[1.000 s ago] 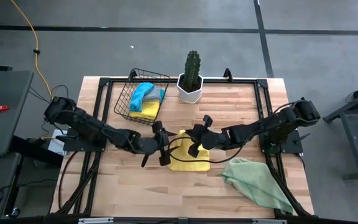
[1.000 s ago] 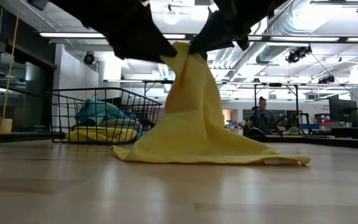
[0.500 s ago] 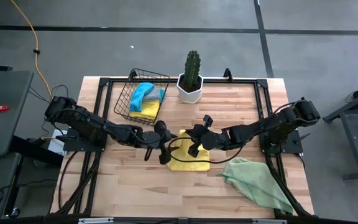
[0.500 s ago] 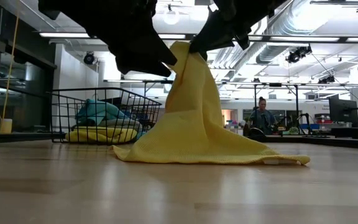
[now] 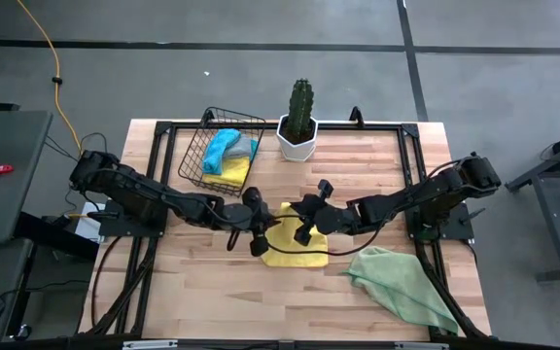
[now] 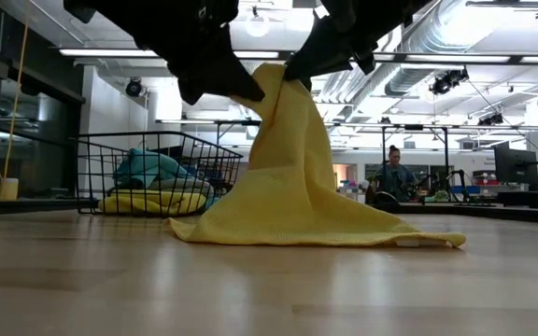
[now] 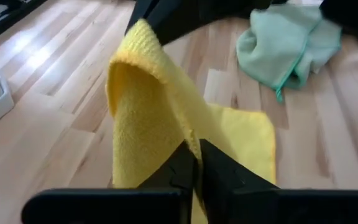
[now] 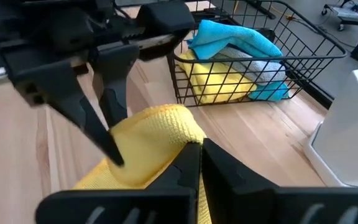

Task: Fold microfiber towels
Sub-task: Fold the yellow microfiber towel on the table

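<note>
A yellow microfiber towel (image 5: 295, 248) stands like a tent in the middle of the table. Its peak (image 6: 274, 79) is lifted and its lower part (image 6: 344, 229) lies spread on the wood. My right gripper (image 8: 199, 155) is shut on the peak from the right. My left gripper (image 7: 196, 165) is shut on the raised cloth just left of it. A pale green towel (image 5: 402, 282) lies crumpled near the table's near right corner. Turquoise and yellow towels fill the wire basket (image 5: 220, 156) at the far left. My left gripper pinches the raised yellow cloth (image 7: 188, 134) between its two fingers, a little below the peak on its left side. It comes slanting down from the table's left. One layer or several, I cannot tell. The towel's lower part rests on the table. My right gripper pinches the towel's lifted peak (image 8: 182, 134), a bunched fold, between its two fingers, slanting down from the table's right. The cloth hangs from the fingers and spreads out onto the table below.
A potted cactus (image 5: 299, 117) stands at the far edge, right of the basket. A black frame (image 5: 411, 175) runs round the tabletop. Bare wood lies at the near left (image 5: 192, 292). A person (image 6: 395, 173) sits far off in the room behind.
My left gripper has moved a little toward the raised yellow towel, rolled somewhat, and shut on the cloth beside the peak. My right gripper has kept still with the peak. The towel keeps its tent shape.
</note>
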